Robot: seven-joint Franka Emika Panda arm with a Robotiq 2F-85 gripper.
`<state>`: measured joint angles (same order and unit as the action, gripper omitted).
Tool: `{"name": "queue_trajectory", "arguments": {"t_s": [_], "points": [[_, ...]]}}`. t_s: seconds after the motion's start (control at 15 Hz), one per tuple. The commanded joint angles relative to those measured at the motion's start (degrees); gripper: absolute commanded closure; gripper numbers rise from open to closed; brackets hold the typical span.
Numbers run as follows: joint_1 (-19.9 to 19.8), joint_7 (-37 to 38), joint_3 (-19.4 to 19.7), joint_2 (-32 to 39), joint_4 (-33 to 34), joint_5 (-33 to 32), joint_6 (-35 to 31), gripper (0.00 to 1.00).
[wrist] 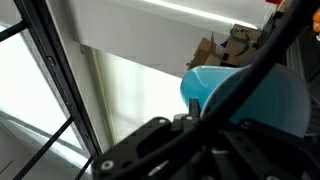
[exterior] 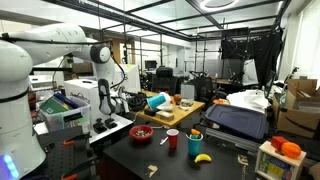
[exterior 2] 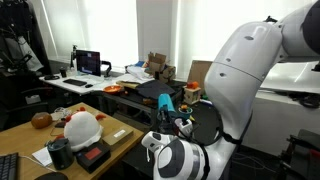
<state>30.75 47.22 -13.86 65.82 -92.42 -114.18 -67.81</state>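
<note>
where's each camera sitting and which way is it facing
Exterior view: by the table, looking across the lab; white arm holds a blue cup.
Exterior view: behind the arm, facing the windows.
Wrist view: on the wrist, past the blue cup toward a window; jaws below.
Shared: the blue cup, in all three.

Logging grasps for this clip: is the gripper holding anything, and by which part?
Yes: a blue cup, held in the air and tipped sideways, in the shut gripper. The cup is pinched by the rim.

A robotics lab: cluttered desks (exterior 2: 25, 125) with monitors (exterior 2: 90, 62), cardboard boxes (exterior: 297, 118), overhead metal framing (exterior: 160, 10), black workbench (exterior: 120, 160).
</note>
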Motion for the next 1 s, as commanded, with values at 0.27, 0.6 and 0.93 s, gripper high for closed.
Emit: {"name": "queue_trajectory", "arguments": {"t_s": [0.27, 0.6, 0.93], "points": [[-2.0, 0.9, -2.7, -0.3, 0.0, 0.4, -1.9, 0.99], [-5.5, 6.9, -6.2, -0.2, 0.1, 1.6, -11.6, 0.99], [-6.6, 13.6, -6.9, 0.2, 1.0, 4.4, -18.9, 0.99]]}}
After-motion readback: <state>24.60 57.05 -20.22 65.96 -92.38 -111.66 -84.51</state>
